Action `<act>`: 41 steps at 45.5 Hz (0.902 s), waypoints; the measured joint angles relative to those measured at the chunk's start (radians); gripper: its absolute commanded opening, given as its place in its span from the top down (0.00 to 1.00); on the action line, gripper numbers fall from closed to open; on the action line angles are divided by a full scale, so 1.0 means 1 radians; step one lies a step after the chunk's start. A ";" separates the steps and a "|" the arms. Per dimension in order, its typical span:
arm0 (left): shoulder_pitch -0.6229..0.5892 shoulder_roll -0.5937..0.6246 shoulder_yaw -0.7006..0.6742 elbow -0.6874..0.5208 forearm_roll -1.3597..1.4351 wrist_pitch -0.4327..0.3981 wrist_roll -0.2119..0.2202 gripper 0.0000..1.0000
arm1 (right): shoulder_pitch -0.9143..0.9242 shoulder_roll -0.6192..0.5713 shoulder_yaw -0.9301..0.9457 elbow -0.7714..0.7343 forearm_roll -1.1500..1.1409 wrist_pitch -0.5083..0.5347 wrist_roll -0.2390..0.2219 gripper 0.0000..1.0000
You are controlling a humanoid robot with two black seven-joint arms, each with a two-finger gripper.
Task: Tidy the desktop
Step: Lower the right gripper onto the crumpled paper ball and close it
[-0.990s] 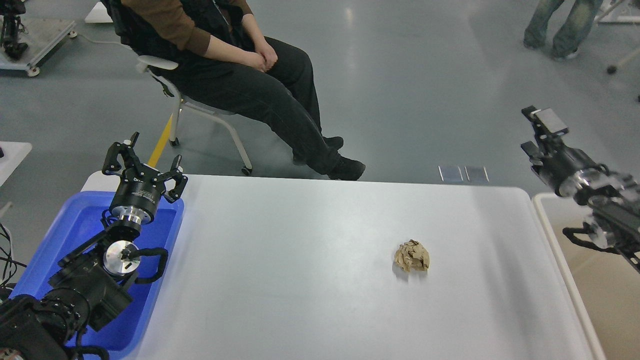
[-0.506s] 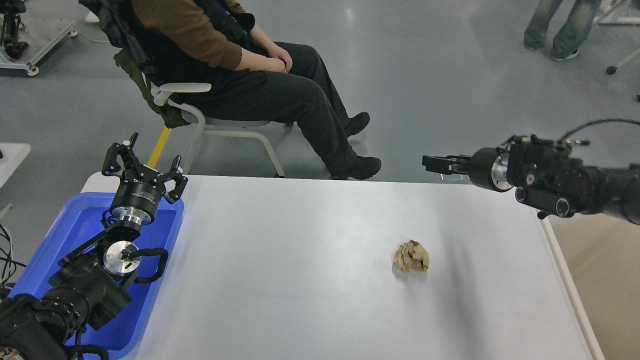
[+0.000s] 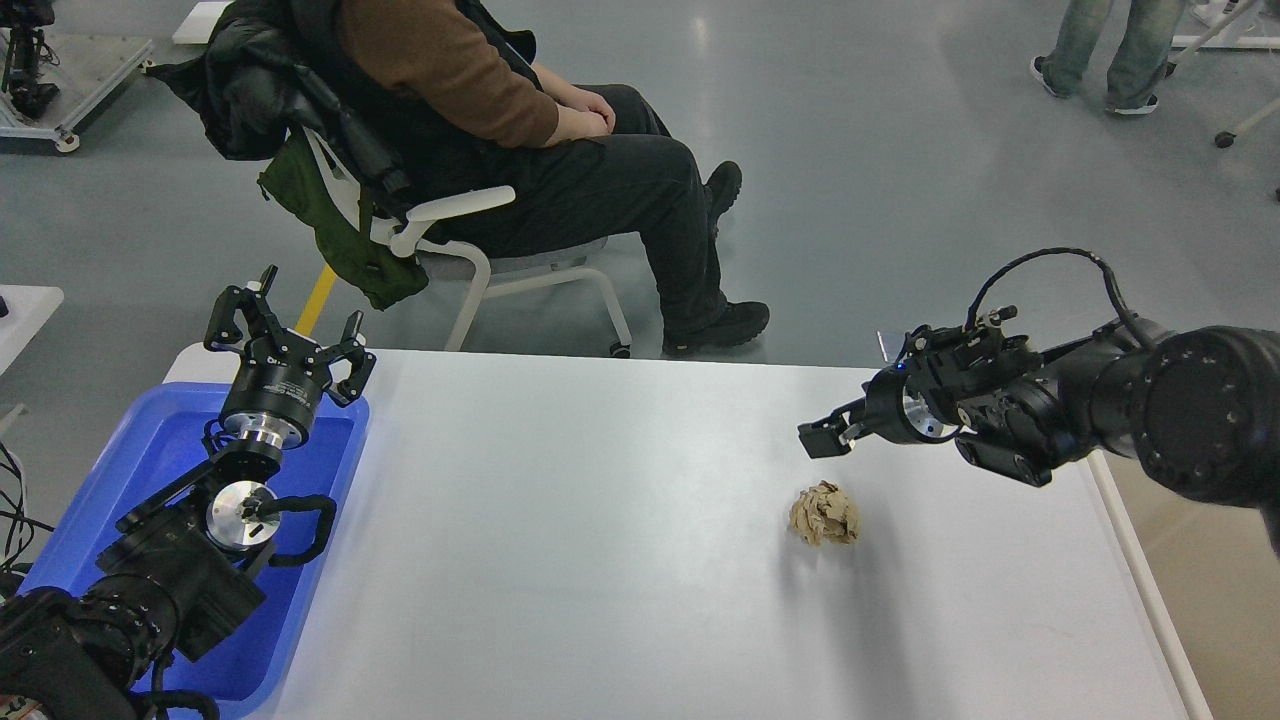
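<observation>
A crumpled ball of brown paper (image 3: 824, 514) lies on the white desktop (image 3: 600, 520), right of the middle. My right gripper (image 3: 825, 438) hangs just above and behind the ball, not touching it; it is seen side-on and I cannot tell its fingers apart. My left gripper (image 3: 288, 325) is open and empty, fingers spread, raised above the far end of the blue tray (image 3: 150, 460) at the desktop's left edge.
A beige rimmed bin (image 3: 1180, 560) stands against the desktop's right edge. A person sits on a white chair (image 3: 470, 250) just beyond the far edge. Another person's legs (image 3: 1110, 50) stand at the far right.
My right arm has swung from over the bin at the right to the left and down, until its gripper is just above the paper ball. The seated person has turned on the chair. My left arm is still.
</observation>
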 measured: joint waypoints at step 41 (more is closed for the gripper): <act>0.000 0.000 0.000 0.000 0.000 0.000 0.000 0.00 | -0.226 0.033 0.009 -0.101 0.015 -0.012 0.000 0.02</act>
